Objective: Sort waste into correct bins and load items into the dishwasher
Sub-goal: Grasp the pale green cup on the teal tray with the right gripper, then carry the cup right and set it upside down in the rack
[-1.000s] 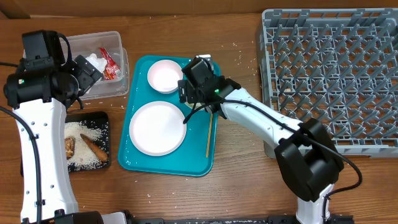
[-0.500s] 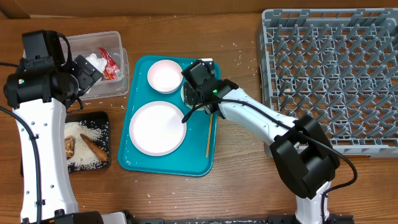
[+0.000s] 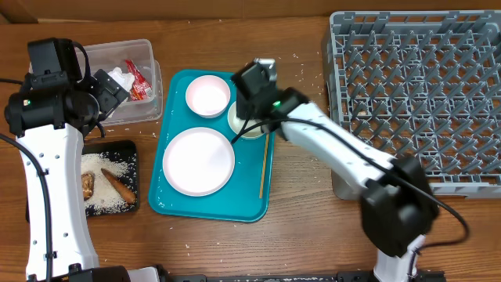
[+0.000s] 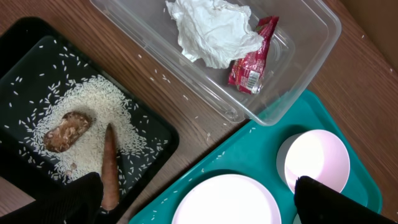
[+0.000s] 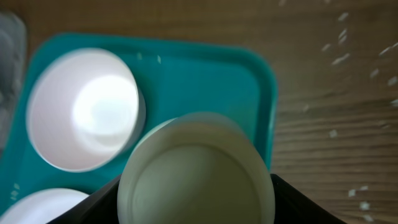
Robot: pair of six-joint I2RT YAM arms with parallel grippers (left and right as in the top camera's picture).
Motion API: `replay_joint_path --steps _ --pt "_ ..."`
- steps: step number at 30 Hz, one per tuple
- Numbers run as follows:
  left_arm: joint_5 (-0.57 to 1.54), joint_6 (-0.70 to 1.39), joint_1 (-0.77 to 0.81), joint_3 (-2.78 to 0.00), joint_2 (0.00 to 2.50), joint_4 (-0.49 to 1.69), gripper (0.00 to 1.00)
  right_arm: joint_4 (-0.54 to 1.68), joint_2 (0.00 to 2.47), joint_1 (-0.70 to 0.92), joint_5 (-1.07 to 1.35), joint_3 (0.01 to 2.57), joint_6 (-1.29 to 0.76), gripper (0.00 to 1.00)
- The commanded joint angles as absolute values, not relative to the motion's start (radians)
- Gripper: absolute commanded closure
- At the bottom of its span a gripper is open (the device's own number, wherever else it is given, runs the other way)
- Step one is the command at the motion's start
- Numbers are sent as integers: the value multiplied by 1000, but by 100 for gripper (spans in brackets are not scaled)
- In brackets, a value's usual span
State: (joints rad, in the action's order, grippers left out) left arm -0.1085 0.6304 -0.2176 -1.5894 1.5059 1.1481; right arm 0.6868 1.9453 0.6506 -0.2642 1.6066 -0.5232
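- Left tool [image 4: 198,180] hangs wide open and holds nothing, above the gap between the black tray [image 4: 25,62] and the clear tub [image 4: 311,37], well apart from every dish.
- On the black tray lie rice and two brown scraps. The tub behind it holds the napkin [image 4: 211,31] and a red wrapper [image 4: 252,59], so the waste looks sorted.
- On the teal tray [image 3: 250,205], in the middle of the desk [image 3: 297,235], the large plate [image 3: 198,160] sits on the near side and the small bowl [image 3: 207,95] at the far left.
- Right tool [image 5: 194,193] holds the cup [image 5: 196,155] above the tray's far right, with one finger on each side of the rim. The fingers already press the cup.
- Just on the near side of the cup lies the stick [image 3: 263,168], its long axis running near to far along the tray's right edge.
- To the right of the cup stands the rack [image 3: 423,94], well apart from it across a strip of desk. The coming move is probably a carry to the right, and the right arm is much the nearer to both cup and rack.
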Motion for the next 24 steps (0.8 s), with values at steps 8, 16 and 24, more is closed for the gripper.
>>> replay_joint_path --steps 8,16,24 --pt "-107 643 -220 -1591 1505 1148 0 812 1664 238 -314 1686 -492 40" --pt "-107 643 -220 -1591 1505 1148 0 916 1687 -139 -310 1684 -458 37" --pt "-107 643 -220 -1591 1505 1148 0 928 1769 -312 -259 1681 -418 27"
